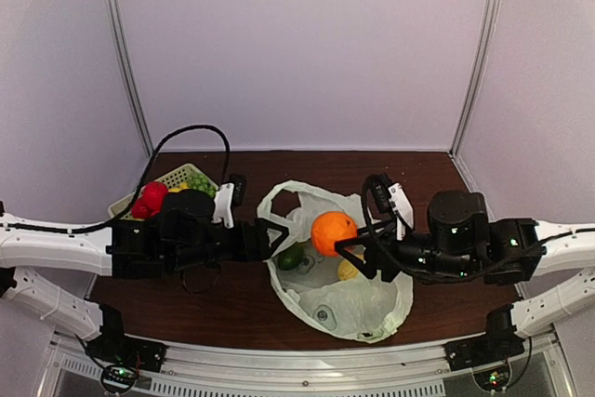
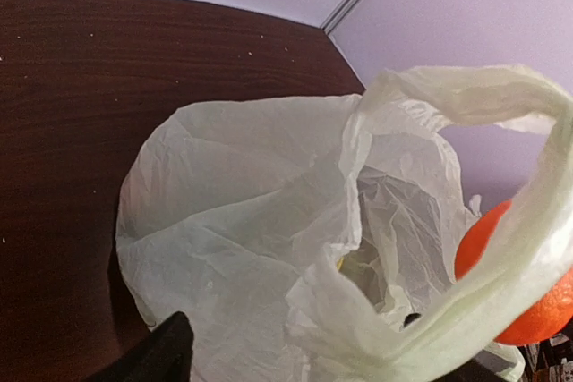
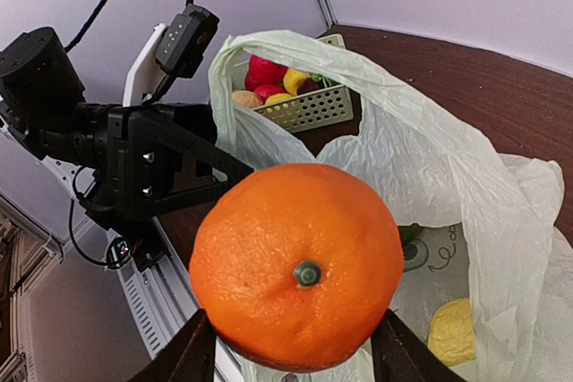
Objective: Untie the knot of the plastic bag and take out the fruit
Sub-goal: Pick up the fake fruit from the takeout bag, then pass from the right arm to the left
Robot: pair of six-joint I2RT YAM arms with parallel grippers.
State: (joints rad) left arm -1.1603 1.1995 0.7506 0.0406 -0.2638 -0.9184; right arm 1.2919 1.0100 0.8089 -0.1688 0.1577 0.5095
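The left pincer (image 1: 270, 237) is open at the plastic bag's edge, and the right pincer (image 3: 293, 351), grasping the orange fruit (image 3: 295, 266), can clear it.

Left tool (image 1: 269, 236) wide open; right tool (image 3: 294, 346) clamped; arms converge.

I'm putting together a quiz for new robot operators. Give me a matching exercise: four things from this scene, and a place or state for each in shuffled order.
1 orange
2 yellow fruit
3 basket
4 plastic bag

a far left of the table
b held in the right gripper
c mouth open
d lying inside the bag

Pairs: 1-b, 2-d, 3-a, 4-c
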